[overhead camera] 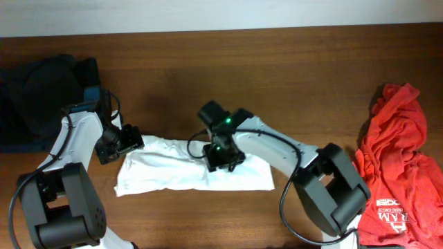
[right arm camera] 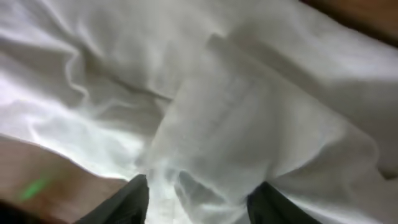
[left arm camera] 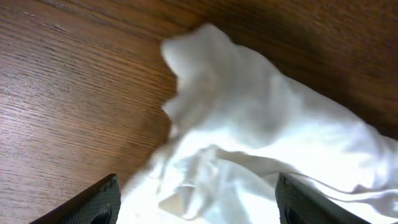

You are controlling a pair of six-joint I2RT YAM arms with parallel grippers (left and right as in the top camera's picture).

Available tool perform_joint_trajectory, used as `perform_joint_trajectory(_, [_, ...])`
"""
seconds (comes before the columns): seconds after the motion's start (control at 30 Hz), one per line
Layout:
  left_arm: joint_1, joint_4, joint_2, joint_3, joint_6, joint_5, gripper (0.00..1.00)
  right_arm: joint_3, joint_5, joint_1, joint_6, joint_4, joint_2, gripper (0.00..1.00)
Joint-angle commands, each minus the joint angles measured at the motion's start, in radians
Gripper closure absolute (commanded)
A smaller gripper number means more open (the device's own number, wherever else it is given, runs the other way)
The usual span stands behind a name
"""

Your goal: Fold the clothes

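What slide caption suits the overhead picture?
Left claw and right claw reach a white T-shirt on a wooden table; a red garment lies aside.

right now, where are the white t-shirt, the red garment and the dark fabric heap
white t-shirt (overhead camera: 173, 173): overhead view, flat middle of its body
red garment (overhead camera: 401, 166): overhead view, middle of the crumpled cloth
dark fabric heap (overhead camera: 34, 97): overhead view, centre of the heap

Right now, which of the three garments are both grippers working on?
The white T-shirt at centre; the dark pile lies far left, the red shirt far right.
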Motion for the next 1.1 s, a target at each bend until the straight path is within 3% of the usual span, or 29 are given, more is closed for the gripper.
perform_joint_trajectory(0.0, [0.0, -0.002, -0.019, 0.016, 0.005, 0.011, 0.21, -0.002, -0.001, 0.005, 0.003, 0.04, 0.002, 0.42])
perform_joint_trajectory(0.23, [0.0, -0.002, -0.019, 0.016, 0.1, 0.011, 0.16, 0.132, 0.18, -0.172, -0.028, -0.295, -0.147, 0.42])
perform_joint_trajectory(0.27, [0.0, -0.002, -0.019, 0.016, 0.1, 0.011, 0.16, 0.128, 0.178, -0.172, -0.028, -0.354, -0.145, 0.49])
perform_joint_trajectory(0.3, [0.0, -0.002, -0.019, 0.016, 0.1, 0.011, 0.16, 0.112, 0.175, -0.162, -0.027, -0.386, -0.137, 0.67])
perform_joint_trajectory(0.33, [0.0, -0.003, -0.019, 0.016, 0.1, 0.011, 0.16, 0.075, 0.158, -0.148, -0.026, -0.385, -0.136, 0.79])
perform_joint_trajectory(0.4, [0.0, -0.01, -0.019, 0.016, 0.1, 0.011, 0.16, -0.026, 0.137, -0.125, -0.019, -0.327, -0.136, 0.84])
perform_joint_trajectory(0.43, [0.0, -0.01, -0.019, 0.016, 0.1, 0.011, 0.16, -0.074, 0.136, -0.122, -0.019, -0.286, -0.136, 0.85])
perform_joint_trajectory(0.47, [0.0, -0.01, -0.019, 0.016, 0.1, 0.011, 0.16, -0.207, 0.137, -0.124, -0.019, -0.122, -0.136, 0.85])
perform_joint_trajectory(0.53, [0.0, -0.013, -0.019, 0.016, 0.1, 0.034, 0.16, -0.311, 0.148, -0.127, -0.02, 0.042, -0.136, 0.84])
perform_joint_trajectory(0.67, [0.001, -0.013, -0.032, 0.034, 0.1, 0.12, 0.15, -0.323, 0.285, -0.204, -0.028, 0.202, -0.136, 0.84])
perform_joint_trajectory(0.73, [0.001, -0.013, -0.064, 0.039, 0.1, 0.146, 0.13, -0.322, 0.272, -0.348, -0.051, 0.269, -0.136, 0.84])
perform_joint_trajectory(0.77, [0.003, -0.016, -0.068, 0.039, 0.099, 0.155, 0.07, -0.318, 0.204, -0.4, -0.112, 0.266, -0.137, 0.84])
perform_joint_trajectory(0.9, [0.002, -0.065, -0.064, 0.031, 0.14, 0.217, 0.04, -0.162, 0.174, -0.44, -0.126, 0.095, -0.151, 0.6])
perform_joint_trajectory(0.97, [0.002, -0.061, -0.064, -0.006, 0.224, 0.309, 0.04, -0.01, 0.193, -0.44, -0.126, -0.05, -0.154, 0.57])
perform_joint_trajectory(1.07, [0.002, 0.011, -0.064, -0.121, 0.235, 0.364, 0.04, 0.182, 0.194, -0.44, -0.126, -0.235, -0.154, 0.57])
